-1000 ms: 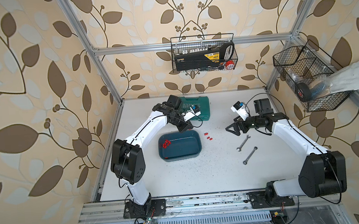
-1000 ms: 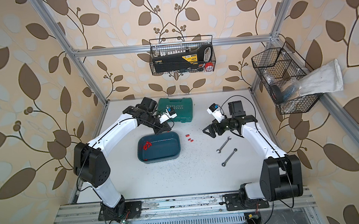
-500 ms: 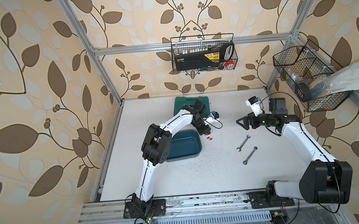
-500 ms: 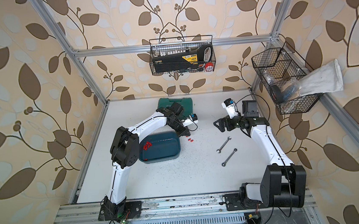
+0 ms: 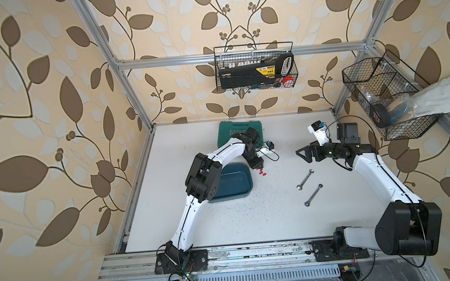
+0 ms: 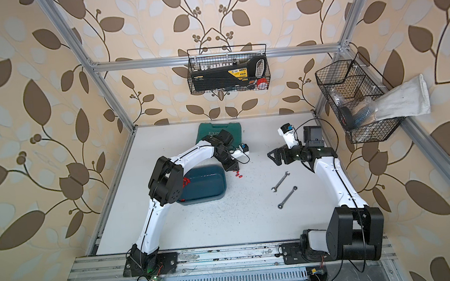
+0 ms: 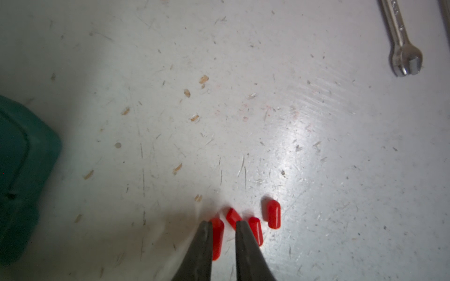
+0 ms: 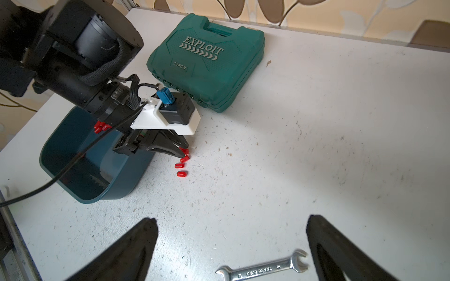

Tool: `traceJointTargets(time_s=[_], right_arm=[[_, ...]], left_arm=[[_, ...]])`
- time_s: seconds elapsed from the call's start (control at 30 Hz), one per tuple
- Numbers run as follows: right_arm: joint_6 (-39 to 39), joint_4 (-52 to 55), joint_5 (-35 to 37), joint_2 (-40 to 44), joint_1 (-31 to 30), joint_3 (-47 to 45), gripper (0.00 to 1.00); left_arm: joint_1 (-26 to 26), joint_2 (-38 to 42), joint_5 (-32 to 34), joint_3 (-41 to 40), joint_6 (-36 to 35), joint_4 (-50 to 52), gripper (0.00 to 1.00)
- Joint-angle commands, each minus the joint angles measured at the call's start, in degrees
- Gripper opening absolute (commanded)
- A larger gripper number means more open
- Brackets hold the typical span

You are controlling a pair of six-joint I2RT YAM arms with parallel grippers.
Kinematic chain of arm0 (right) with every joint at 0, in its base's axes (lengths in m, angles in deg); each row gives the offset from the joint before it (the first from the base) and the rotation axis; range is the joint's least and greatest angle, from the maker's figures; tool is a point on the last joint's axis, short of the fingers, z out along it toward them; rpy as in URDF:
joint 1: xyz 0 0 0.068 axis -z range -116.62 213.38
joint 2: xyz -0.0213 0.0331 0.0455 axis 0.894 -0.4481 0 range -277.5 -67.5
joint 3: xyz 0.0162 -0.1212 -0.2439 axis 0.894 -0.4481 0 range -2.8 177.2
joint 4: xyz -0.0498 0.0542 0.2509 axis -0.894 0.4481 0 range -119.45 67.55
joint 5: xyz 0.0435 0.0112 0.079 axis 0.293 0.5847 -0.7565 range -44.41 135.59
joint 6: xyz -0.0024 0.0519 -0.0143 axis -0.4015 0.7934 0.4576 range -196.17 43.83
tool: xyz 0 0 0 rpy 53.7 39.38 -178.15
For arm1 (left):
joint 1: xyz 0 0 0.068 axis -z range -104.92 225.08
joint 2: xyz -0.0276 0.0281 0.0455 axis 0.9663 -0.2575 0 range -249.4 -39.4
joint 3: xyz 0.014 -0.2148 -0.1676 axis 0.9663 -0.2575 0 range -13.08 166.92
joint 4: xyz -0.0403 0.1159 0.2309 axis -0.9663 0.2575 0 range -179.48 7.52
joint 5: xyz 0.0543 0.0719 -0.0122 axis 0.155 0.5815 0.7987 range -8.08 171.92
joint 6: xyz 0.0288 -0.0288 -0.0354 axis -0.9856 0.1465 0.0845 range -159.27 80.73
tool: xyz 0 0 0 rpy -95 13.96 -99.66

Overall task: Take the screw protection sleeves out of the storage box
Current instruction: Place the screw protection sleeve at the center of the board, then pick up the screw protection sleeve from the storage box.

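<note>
Red screw protection sleeves (image 7: 274, 214) and teal storage box (image 8: 121, 180)
Several tiny cylinders lie flat on the worktop (image 7: 243, 97) just beside the open-topped box (a few more cluster inside).

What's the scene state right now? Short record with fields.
left claw: slightly open, tips down at the table, gripping nothing
right claw: wide open, empty, raised above the table
sleeves out: four, at the left claw's tips, beside the storage box
sleeves in box: small cluster, count unclear
wrenches: two, lying on the table
green case: closed
</note>
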State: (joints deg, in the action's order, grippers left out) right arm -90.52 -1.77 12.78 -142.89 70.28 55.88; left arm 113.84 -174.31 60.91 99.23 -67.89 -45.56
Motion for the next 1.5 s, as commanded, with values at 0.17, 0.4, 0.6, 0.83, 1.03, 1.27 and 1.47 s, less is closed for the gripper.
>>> traceJointTargets(time_s=[0.17, 0.4, 0.6, 0.83, 1.03, 1.27, 1.47], right_arm=[[0.5, -0.2, -1.4, 0.6, 0.1, -0.9, 0.99], [-0.2, 0.0, -5.5, 1.3, 0.1, -0.9, 0.99], [-2.3, 0.4, -9.6, 1.9, -3.4, -1.3, 0.99], [-3.4, 1.1, -9.8, -0.1, -6.3, -0.8, 0.99], [-3.4, 1.2, -9.7, -0.1, -6.5, -0.8, 0.99], [-3.7, 1.5, -9.5, 0.2, -6.5, -0.8, 0.99], [-4.0, 1.7, -9.3, 0.3, -6.5, -0.8, 0.99]], left_arm=[[0.5, 5.4, 0.7, 1.1, -1.3, 3.1, 0.28], [-1.1, 17.3, 1.2, -8.9, -3.6, 6.2, 0.35], [-6.1, 30.6, 5.4, -24.3, -7.0, 8.0, 0.40], [-11.7, 42.0, 12.8, -38.8, -14.2, 6.4, 0.47], [-11.7, 43.5, 18.2, -44.5, -21.0, 2.3, 0.51], [-11.7, 38.0, 21.2, -43.4, -27.3, 0.1, 0.50], [-11.7, 33.3, 24.5, -41.6, -30.8, -0.9, 0.44]])
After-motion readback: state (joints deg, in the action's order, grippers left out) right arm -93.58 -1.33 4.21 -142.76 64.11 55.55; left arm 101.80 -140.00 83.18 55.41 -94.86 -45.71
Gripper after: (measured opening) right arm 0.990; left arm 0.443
